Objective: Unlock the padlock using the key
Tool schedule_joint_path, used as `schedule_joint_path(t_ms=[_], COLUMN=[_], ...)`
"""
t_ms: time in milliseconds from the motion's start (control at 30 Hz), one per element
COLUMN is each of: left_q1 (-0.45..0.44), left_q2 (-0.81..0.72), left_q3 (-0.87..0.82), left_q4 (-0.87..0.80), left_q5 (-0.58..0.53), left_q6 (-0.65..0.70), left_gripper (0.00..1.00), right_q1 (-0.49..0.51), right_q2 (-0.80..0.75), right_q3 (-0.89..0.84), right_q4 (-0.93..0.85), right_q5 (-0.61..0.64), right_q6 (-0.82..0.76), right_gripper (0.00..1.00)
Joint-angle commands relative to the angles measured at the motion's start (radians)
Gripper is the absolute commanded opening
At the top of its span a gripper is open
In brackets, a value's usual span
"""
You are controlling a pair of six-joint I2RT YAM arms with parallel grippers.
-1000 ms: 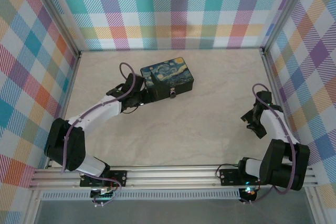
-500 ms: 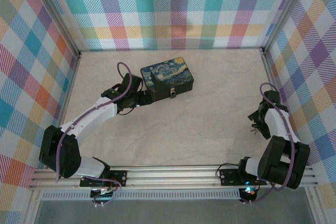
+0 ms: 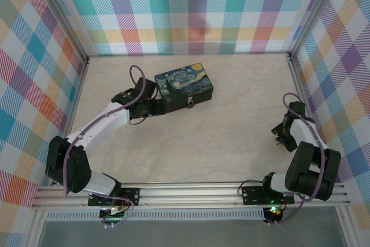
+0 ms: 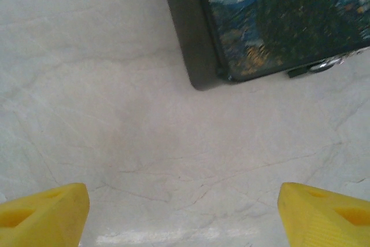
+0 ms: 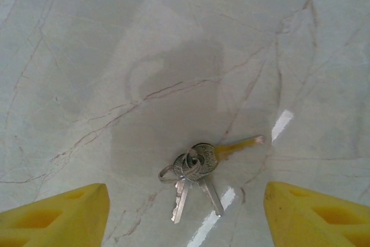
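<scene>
Under the wide-parted right gripper (image 5: pixel 186 201) lie the keys (image 5: pixel 193 166) — the left gripper (image 4: pixel 184 201) gapes beside the tin (image 4: pixel 277 21).

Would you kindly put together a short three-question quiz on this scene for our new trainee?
1. True or false: the left gripper is open and apart from the painted tin box.
2. The keys lie: A) on the table; B) on the box lid; C) between closed fingers.
3. Which gripper hangs over the keys?

Key: 1 true; 2 A; 3 the right gripper.
</scene>
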Motion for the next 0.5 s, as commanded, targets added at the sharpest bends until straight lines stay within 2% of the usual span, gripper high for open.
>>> schedule_joint_path(t_ms=[0,200,467], left_q1=[0.008,0.008,0.011], left_q2=[0.013,0.025,0.013], left_q3=[0.066,0.124,0.119], left_q4=[-0.044,-0.075,-0.067], left_q5=[-0.001,-0.01,-0.019], left_q6=[0.001,0.024,0.041], left_gripper=[0.85,0.85,0.85], right_q1=[-0.053,-0.064,-0.065], right_q2=[0.051,0.087,0.129], right_q3=[0.013,0.028,0.048], right_q4=[0.032,0.051,0.062], right_q5=[-0.097,-0.115,-0.15], right_q6=[-0.014,-0.016,-0.04], right_gripper=[0.66,0.63,0.54])
